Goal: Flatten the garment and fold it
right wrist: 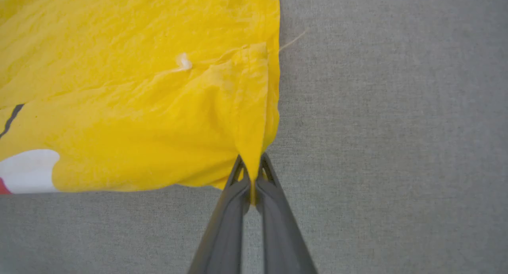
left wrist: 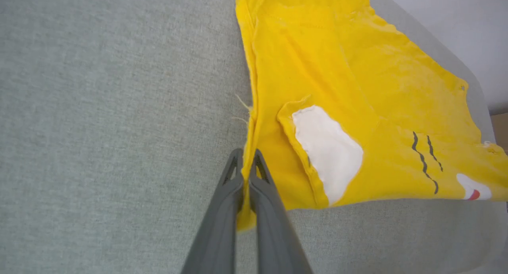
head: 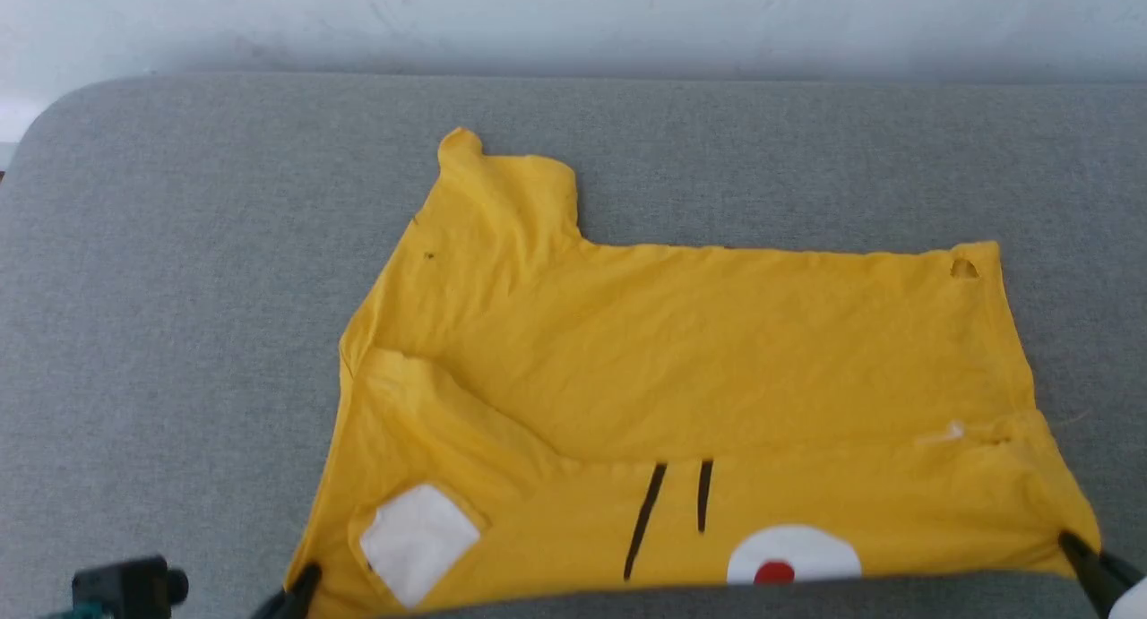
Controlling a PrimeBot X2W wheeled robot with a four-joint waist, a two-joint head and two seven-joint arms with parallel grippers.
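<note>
Head view: the garment [head: 699, 350] lies on the grey cushion [head: 179, 288], its long axis running left to right across your front, with 1 sleeve poking toward the far left. The left gripper [head: 303, 585] sits at the near-left corner and the right gripper [head: 1075, 547] at the near-right corner. Both are cut by the frame edge here, so the grip is hard to read from this angle. The near strip with the whisker stripes [head: 672, 511] lies doubled over the plain yellow behind it.

Left wrist view: the left gripper [left wrist: 247, 157] has its 2 fingers pressed together with a yellow edge pinched between them. The cloth spreads up and to the right of the tips, and the white patch [left wrist: 327, 151] is just beside them.

Right wrist view: the right gripper [right wrist: 251, 165] is likewise clamped narrow on a yellow corner that runs down into the gap between the fingers. The rest of the cloth spreads away up and left, with bare cushion to the right.

My read: the whole garment lies ahead of both claws and between them, and each arm is on its own corner, so neither is nearer. Whatever you do next turns on that left-right axis. Keep the 2 corners level and apart so the near edge stays taut, or the doubled strip will probably bunch.
</note>
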